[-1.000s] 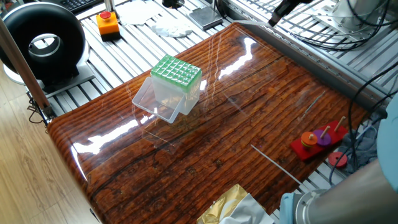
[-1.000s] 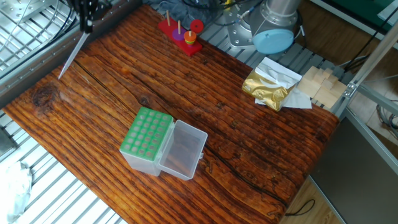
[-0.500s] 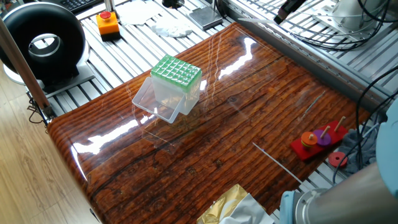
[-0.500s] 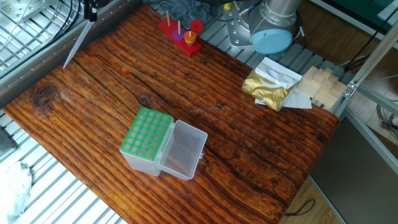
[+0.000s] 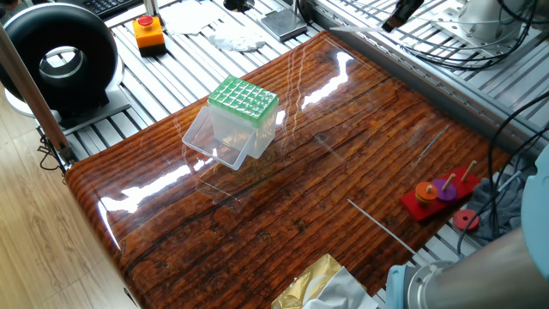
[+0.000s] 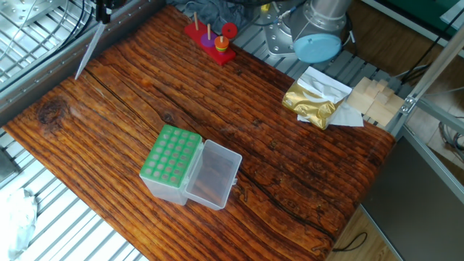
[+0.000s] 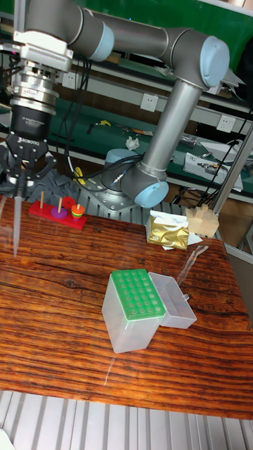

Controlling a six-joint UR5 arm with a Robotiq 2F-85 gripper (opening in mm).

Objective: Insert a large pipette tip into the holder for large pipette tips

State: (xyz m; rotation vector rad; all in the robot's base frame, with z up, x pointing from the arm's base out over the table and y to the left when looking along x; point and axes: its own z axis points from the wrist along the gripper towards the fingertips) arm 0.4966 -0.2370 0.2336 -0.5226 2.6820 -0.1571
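Gripper [image 7: 21, 174] hanging above the table's [image 6: 304, 181] far corner, jaws closed on the top of the tip [image 7: 16, 225], holding it upright, narrow end pointing down and clear of the wood. In the other fixed view, tip [image 6: 87, 52] showing as a pale slanted sliver by the table edge, under the dark gripper [image 6: 104, 13]. In the one fixed view, the gripper [image 5: 403, 12] showing at the top; tip a pale sliver sticking out from it.

Holder [image 7: 137, 311] sitting near the table's middle, well apart from the gripper, green rack [image 6: 169, 154] facing up, clear lid [image 6: 214, 174] lying open beside it. Holder [image 5: 242, 120] also catching glare from the glossy wood.

Gold foil packet [image 6: 313, 103] resting at the arm's side of the table, near the arm's base [image 6: 316, 38].
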